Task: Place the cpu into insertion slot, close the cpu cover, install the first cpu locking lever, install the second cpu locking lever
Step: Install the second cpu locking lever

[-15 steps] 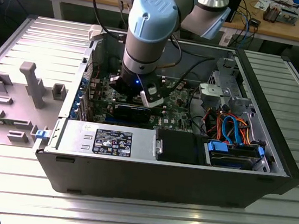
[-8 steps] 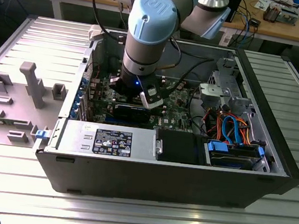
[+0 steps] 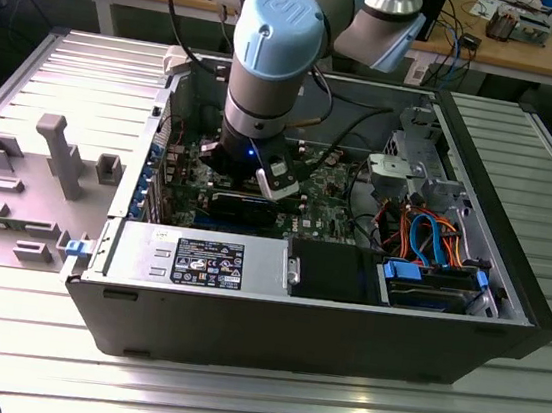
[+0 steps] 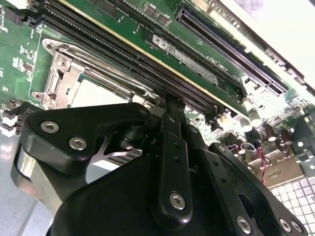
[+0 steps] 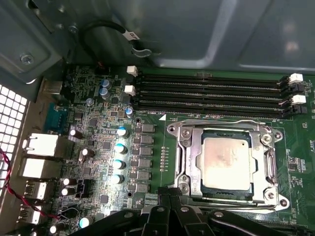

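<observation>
cpu (image 5: pixel 227 163) seated in insertion slot (image 5: pixel 189 169), cpu cover (image 5: pixel 224 129) closed, hand (image 5: pixel 170 204) beside

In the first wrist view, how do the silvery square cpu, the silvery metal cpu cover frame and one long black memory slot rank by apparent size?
1. Silvery metal cpu cover frame
2. Long black memory slot (longest, but narrow; rank unsure)
3. Silvery square cpu

Bright overhead light streaks glare across the ribbed grey metal table (image 3: pixel 261 406). In the second wrist view, the close black gripper (image 4: pixel 170 105) looks soft and the far corner washes out white.
</observation>
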Tool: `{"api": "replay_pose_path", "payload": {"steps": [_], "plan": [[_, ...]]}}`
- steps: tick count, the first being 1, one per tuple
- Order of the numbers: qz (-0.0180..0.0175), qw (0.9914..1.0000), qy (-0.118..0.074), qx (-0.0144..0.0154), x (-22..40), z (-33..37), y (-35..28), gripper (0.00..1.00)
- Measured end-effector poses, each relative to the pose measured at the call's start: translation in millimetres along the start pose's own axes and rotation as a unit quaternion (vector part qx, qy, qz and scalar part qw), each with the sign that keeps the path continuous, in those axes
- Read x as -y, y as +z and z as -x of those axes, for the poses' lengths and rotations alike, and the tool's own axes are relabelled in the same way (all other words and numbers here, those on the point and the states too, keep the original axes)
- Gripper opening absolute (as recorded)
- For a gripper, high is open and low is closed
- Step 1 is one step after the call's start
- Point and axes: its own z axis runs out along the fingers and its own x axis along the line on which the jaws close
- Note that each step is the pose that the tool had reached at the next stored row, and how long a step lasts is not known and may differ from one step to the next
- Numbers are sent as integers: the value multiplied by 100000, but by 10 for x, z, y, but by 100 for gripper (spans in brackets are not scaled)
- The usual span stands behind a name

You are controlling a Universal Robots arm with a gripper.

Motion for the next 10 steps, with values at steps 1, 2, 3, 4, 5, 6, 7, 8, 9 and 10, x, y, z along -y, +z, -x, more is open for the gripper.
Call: {"api": "replay_pose_path", "payload": {"steps": [1,2,3,4,5,6,7,8,9,10], "plan": [[-31,100000,8,-16,-2,-4,-15,11],[-13,100000,-4,-11,-6,-4,-26,11],[9,100000,-5,-10,-12,-5,-41,11],[10,100000,7,-5,-19,-7,-63,11],[12,100000,9,-6,-27,-9,-91,11],[13,100000,9,-3,-39,-11,-133,11],[14,100000,17,-1,-47,-15,-162,11],[15,100000,30,5,-55,-18,-189,11],[16,100000,61,5,-68,-21,-232,11],[22,100000,83,-10,-79,-24,-272,11]]}}
